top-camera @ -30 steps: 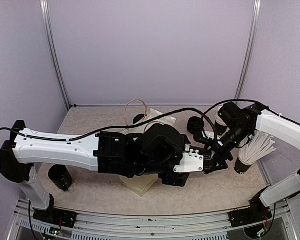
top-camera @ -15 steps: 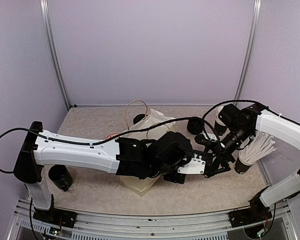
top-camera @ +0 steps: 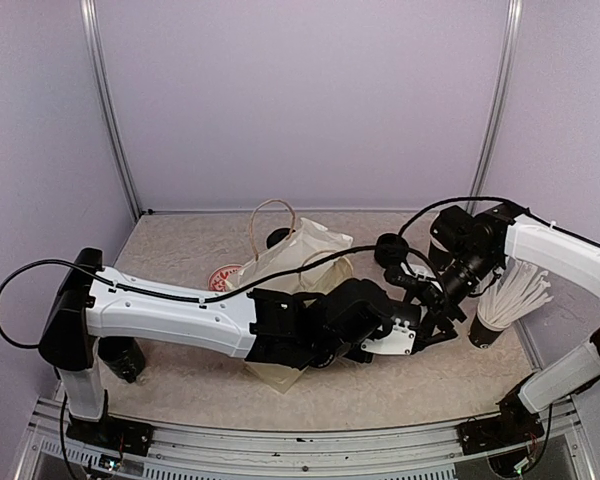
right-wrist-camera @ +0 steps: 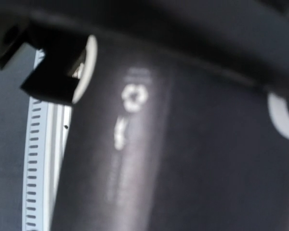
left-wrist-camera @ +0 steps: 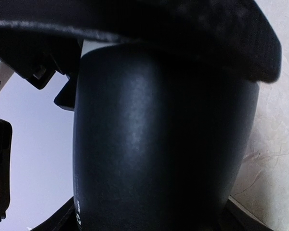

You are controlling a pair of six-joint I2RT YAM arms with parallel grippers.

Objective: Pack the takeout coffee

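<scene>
Filling both wrist views, the coffee cup point(left-wrist-camera: 159, 144) crowds the fingers point(top-camera: 432, 325); whether clamped, unclear.

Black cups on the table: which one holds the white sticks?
The cup of sticks on the far right: white sticks fan out of its top. The black cup on the far left shows none.

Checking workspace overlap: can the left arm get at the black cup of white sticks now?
Probably not: the right gripper sits between the left gripper and the cup of white sticks, and the left arm is stretched far over.
</scene>
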